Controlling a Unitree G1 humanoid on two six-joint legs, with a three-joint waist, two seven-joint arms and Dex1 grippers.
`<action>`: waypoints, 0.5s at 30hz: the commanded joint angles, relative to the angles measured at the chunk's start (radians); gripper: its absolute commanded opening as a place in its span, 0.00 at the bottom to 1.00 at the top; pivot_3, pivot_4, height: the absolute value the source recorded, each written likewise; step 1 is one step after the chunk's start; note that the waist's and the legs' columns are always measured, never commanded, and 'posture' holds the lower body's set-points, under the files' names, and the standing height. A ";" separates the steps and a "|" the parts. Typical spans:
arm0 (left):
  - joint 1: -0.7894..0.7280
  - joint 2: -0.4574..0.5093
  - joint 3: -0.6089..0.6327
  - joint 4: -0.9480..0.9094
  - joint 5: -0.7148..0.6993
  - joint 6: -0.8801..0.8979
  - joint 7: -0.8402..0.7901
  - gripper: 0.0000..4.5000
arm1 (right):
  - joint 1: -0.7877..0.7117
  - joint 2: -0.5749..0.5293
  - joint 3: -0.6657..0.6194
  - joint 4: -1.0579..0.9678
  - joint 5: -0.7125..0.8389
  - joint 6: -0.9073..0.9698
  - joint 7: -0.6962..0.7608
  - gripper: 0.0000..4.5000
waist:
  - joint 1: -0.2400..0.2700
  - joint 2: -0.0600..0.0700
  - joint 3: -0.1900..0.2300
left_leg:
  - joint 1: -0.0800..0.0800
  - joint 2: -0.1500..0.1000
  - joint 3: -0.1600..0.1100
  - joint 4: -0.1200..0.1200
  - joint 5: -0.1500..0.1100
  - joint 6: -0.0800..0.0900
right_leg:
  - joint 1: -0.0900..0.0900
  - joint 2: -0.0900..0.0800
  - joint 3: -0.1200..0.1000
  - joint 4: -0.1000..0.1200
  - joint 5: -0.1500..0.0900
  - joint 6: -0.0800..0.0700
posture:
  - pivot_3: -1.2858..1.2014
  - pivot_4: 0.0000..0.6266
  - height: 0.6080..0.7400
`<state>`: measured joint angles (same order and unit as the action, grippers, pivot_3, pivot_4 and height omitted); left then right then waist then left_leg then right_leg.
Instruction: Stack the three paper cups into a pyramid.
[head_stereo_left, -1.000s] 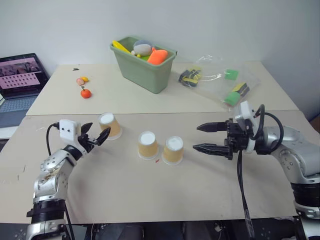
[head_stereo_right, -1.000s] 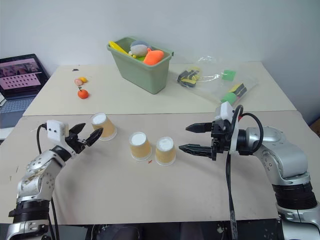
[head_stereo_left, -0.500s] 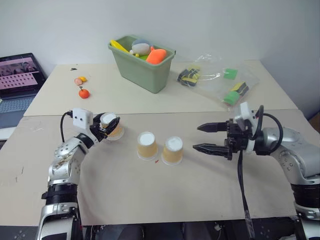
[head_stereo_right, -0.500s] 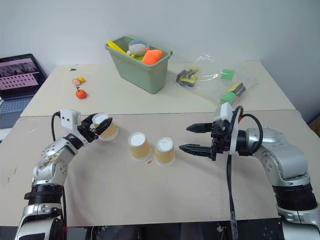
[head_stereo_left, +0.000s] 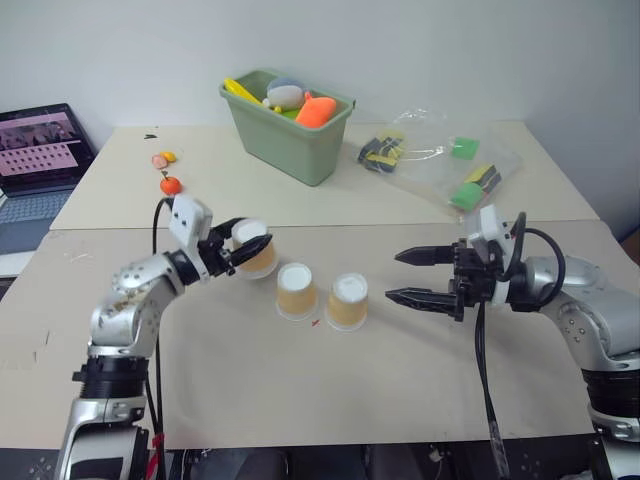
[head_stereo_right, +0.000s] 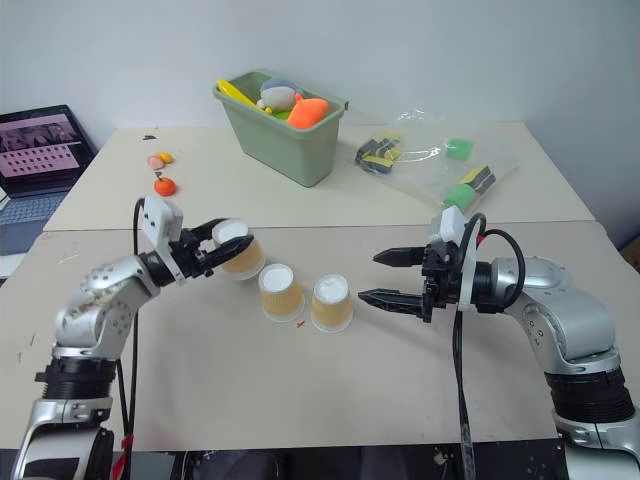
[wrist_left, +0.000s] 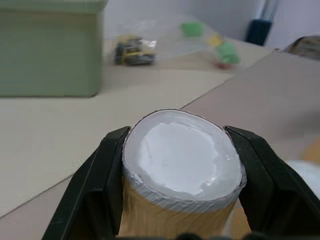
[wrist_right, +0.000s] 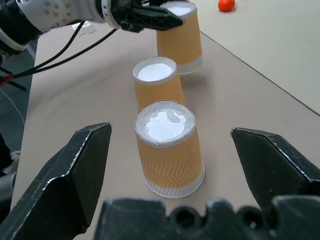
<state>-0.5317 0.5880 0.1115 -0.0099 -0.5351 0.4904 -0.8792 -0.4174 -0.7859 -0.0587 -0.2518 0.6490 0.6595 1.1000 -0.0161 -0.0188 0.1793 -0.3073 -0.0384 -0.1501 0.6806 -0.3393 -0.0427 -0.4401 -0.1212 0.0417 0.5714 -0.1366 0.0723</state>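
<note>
Two paper cups (head_stereo_left: 296, 291) (head_stereo_left: 346, 300) stand inverted, side by side on the table (head_stereo_left: 300, 390), as your pyramid's base, while the left gripper (head_stereo_left: 240, 252) pinches the third cup (head_stereo_left: 256, 250) between its fingers beside them, likely the cap, and the right gripper (head_stereo_left: 405, 277) waits, fingers spread.

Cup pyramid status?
Base looks set: two cups stand upside down side by side on the table. In hand: left gripper shut on the third cup, lifted. Right gripper open beside them. Left: place it on top.
</note>
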 joint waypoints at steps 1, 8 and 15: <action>-0.089 0.064 -0.009 -0.084 -0.092 0.101 -0.111 0.57 | -0.009 -0.006 -0.030 -0.028 0.009 -0.021 -0.003 1.00 | -0.001 0.000 0.000 | 0.000 0.000 0.000 0.000 0.000 0.000 | 0.000 0.000 0.000 0.000 0.000 0.000 | 0.52 0.24 1.00; -0.316 0.088 0.006 0.045 -0.159 0.204 -0.189 0.57 | 0.011 -0.008 -0.042 -0.044 0.013 -0.018 -0.017 1.00 | -0.007 0.000 0.000 | 0.000 0.000 0.000 0.000 0.000 0.001 | 0.000 0.000 0.000 0.000 0.000 0.000 | 0.52 0.24 1.00; -0.332 0.023 -0.080 -0.010 -0.196 0.267 -0.260 0.57 | 0.030 -0.014 -0.063 -0.065 0.022 -0.011 -0.033 1.00 | -0.006 0.000 0.000 | 0.000 0.000 0.000 0.000 0.000 0.000 | 0.000 0.000 0.000 0.000 0.000 0.000 | 0.52 0.24 1.00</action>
<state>-0.8646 0.6150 0.0549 0.0398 -0.7077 0.7427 -1.1085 -0.3850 -0.7872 -0.0790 -0.2766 0.6498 0.6595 1.0713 -0.0226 -0.0190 0.1794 -0.3074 -0.0384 -0.1501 0.6806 -0.3395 -0.0423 -0.4402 -0.1209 0.0417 0.5712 -0.1361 0.0729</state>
